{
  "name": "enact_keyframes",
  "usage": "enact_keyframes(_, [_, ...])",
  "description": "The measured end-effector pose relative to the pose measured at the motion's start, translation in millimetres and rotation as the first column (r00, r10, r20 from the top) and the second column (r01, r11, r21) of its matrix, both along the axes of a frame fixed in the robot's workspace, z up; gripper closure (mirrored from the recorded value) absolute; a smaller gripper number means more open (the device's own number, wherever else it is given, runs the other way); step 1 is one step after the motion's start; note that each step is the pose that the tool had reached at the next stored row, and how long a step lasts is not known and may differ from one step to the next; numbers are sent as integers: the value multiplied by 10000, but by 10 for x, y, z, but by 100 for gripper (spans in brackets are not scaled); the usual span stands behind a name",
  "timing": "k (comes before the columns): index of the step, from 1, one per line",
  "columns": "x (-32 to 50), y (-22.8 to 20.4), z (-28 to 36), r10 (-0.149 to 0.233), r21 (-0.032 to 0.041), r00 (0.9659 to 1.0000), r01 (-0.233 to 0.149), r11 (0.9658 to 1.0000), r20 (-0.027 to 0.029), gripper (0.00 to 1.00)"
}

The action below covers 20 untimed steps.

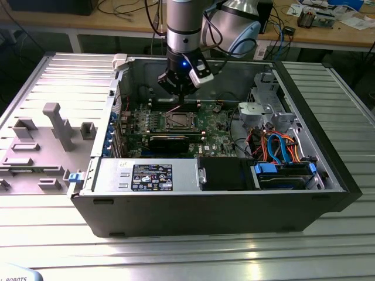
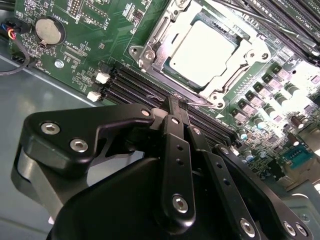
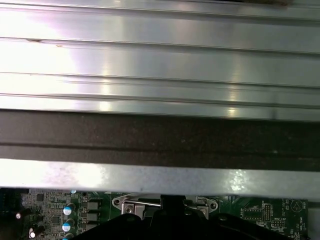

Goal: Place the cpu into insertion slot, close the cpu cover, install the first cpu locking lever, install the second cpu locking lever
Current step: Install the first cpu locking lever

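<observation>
- Big black open computer case [image 1: 328, 175] lying on its side on the ribbed metal table [image 1: 187, 252], green motherboard [image 1: 220, 126] inside.
- Black two-finger gripper [image 2: 176, 106] hangs right over the board, fingers pinched together with nothing between them, tips just at the socket's edge.
- Thin silver cpu cover [image 2: 150, 37] frame lies closed over the small silver-rimmed insertion slot [image 2: 222, 97].
- Dull silver-grey square cpu [image 2: 202, 52] sits in there, showing through the window.

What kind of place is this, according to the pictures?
Probably a robotics lab or test workshop: an opened computer case lies on a ribbed metal table, with cluttered, cable-strewn workbenches behind the arm's gripper.
</observation>
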<state>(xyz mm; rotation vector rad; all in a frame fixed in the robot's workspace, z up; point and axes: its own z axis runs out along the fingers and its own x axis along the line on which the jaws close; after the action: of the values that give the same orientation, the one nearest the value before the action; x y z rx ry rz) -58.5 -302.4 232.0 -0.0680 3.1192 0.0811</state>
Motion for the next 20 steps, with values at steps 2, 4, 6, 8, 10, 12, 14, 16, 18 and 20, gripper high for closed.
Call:
enact_keyframes(2, [7, 1, -2, 0, 1, 10000, 0, 10000, 0, 89])
enact_keyframes(4, [13, 1, -3, 0, 0, 10000, 0, 10000, 0, 89])
enact_keyframes(6, [21, 2, -5, 0, 0, 10000, 0, 10000, 0, 89])
enact_keyframes(8, [26, 2, -7, 0, 0, 10000, 0, 10000, 0, 89])
enact_keyframes(10, [31, 2, -8, 0, 0, 10000, 0, 10000, 0, 89])
enact_keyframes(12, [36, 3, -9, 0, 0, 10000, 0, 10000, 1, 89])
enact_keyframes(14, [41, 3, -10, 0, 0, 10000, 0, 10000, 0, 89])
enact_keyframes(16, [47, 4, -12, 0, 0, 10000, 0, 10000, 0, 89])
enact_keyframes(18, [51, 4, -13, 0, 0, 10000, 0, 10000, 0, 89])
enact_keyframes(20, [55, 4, -14, 0, -1, 10000, 0, 10000, 0, 89])
